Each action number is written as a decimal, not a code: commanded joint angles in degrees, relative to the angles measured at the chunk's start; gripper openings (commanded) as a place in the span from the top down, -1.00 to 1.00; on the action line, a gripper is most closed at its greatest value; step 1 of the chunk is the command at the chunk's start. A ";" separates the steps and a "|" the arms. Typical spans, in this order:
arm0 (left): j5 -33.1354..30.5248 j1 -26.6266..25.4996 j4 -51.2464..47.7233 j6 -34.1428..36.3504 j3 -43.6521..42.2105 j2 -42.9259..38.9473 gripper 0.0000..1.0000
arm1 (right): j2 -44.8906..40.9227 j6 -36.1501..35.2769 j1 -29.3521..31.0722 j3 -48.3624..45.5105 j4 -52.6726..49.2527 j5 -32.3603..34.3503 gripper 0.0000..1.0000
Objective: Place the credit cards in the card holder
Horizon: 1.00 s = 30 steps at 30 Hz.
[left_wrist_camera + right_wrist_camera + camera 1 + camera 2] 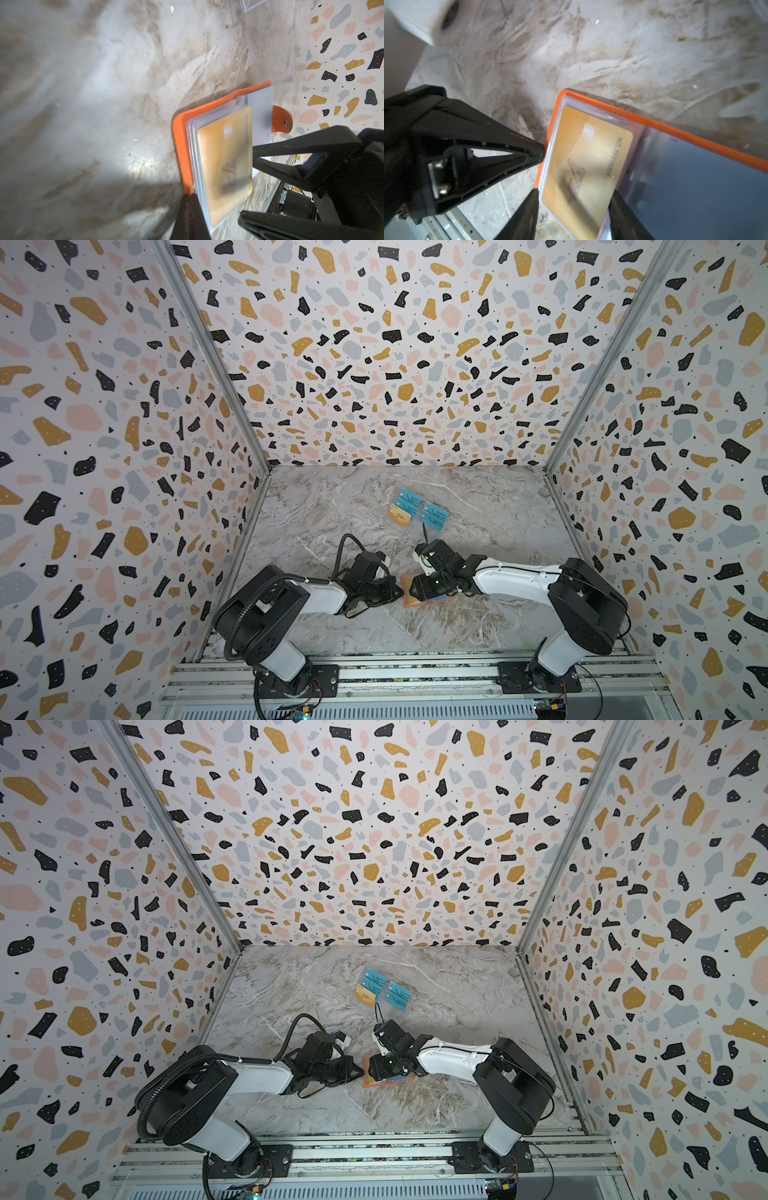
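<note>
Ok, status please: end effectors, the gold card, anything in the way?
Left end effector shut, tip at the orange wallet edge. Right end effector astride the gold card, grip unclear. Card over the clear sleeves, wallet open. Teal cards far off, not blocking.

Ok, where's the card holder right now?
In both top views the card holder lies open on the marble table, front centre, between the two arms: the left jaws at its left edge, the right jaws over it.

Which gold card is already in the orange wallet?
The gold card tucked inside the open orange card holder. The other gold card lies outside it, farther back, beside the teal VIP cards.
</note>
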 commanded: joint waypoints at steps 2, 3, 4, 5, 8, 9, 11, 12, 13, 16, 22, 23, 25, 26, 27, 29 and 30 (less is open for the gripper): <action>-1.36 -0.51 -2.65 -1.69 -1.66 0.03 1.00 | 0.75 3.88 1.10 0.64 0.13 0.39 -0.11; -1.27 -0.54 -2.71 -1.70 -1.61 0.05 1.00 | 1.04 4.17 1.35 0.38 0.79 0.12 -0.11; -1.18 -0.54 -2.64 -1.73 -1.56 0.14 1.00 | 1.25 4.27 1.63 0.32 1.26 0.11 -0.11; -1.19 -0.54 -2.56 -1.71 -1.52 0.23 1.00 | 1.49 4.18 1.88 0.37 1.48 0.27 -0.11; -1.02 -0.54 -2.54 -1.64 -1.39 0.48 1.00 | 2.23 3.12 2.82 1.64 1.12 1.15 -0.11; -1.01 -0.54 -2.45 -1.63 -1.40 0.58 1.00 | 2.44 2.68 3.15 2.07 1.02 1.34 -0.11; -0.90 -0.63 -2.36 -1.64 -1.39 0.66 1.00 | 2.76 2.25 3.55 2.79 0.87 1.69 -0.11; -0.85 -0.63 -2.36 -1.64 -1.47 0.62 1.00 | 2.81 2.25 3.70 3.03 0.84 1.65 -0.11; -0.91 -0.63 -2.36 -1.64 -1.48 0.62 1.00 | 2.91 2.25 3.72 3.15 0.92 1.70 -0.11; -1.01 -0.62 -2.36 -1.71 -1.56 0.51 1.00 | 3.02 2.16 3.74 3.38 0.87 1.50 -0.10; -1.22 -0.63 -3.62 -1.12 -0.96 -0.02 1.00 | 1.78 2.01 3.12 2.75 -0.14 2.86 -0.12; -1.36 -0.63 -3.91 -1.11 -0.80 -0.09 1.00 | 1.17 1.79 2.70 2.46 -0.32 2.90 -0.13; -1.54 -0.63 -4.69 -0.86 -0.30 -0.41 1.00 | -0.25 1.35 1.51 1.63 -0.75 2.85 -0.14; -1.62 -0.63 -5.22 -0.85 -0.04 -0.56 1.00 | -0.81 1.05 1.02 1.32 -1.06 2.74 -0.15; -1.79 -0.63 -5.87 -0.85 0.33 -0.65 1.00 | -1.39 0.64 0.40 1.01 -1.54 2.50 -0.16; -2.06 -0.62 -7.13 -0.85 0.92 -0.53 1.00 | -2.71 0.06 -0.75 0.61 -2.02 1.59 -0.16; -2.06 -0.63 -8.07 -0.85 1.51 -0.18 1.00 | -3.42 -0.10 -1.27 0.24 -2.04 1.00 -0.17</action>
